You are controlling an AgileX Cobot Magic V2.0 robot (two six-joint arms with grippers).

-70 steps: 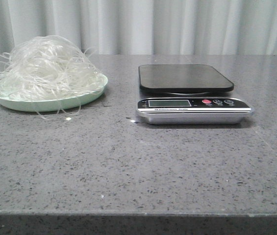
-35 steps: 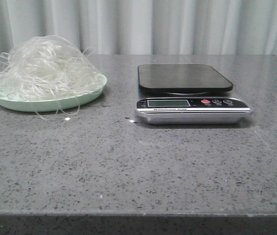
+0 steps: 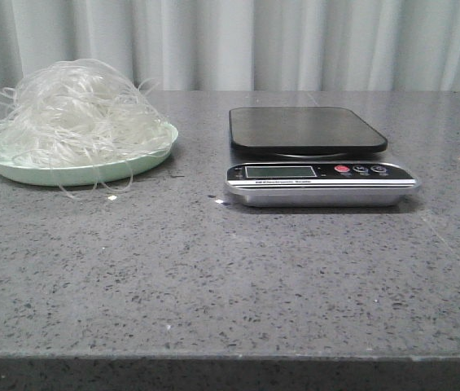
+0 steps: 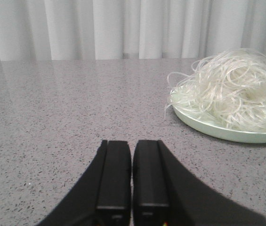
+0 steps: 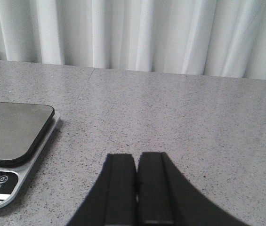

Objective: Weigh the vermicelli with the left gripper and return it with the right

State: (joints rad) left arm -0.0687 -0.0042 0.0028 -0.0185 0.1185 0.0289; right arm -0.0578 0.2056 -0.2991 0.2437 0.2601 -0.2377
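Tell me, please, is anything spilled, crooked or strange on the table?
Mostly tidy. The vermicelli overflows the green plate: loose loops hang past its rim onto the table, and a small pale fragment lies just in front of the plate. The scale sits flat, its platform bare.

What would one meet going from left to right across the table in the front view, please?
The vermicelli heaped on the pale green plate → a bare stretch of grey table → the kitchen scale with its dark platform.
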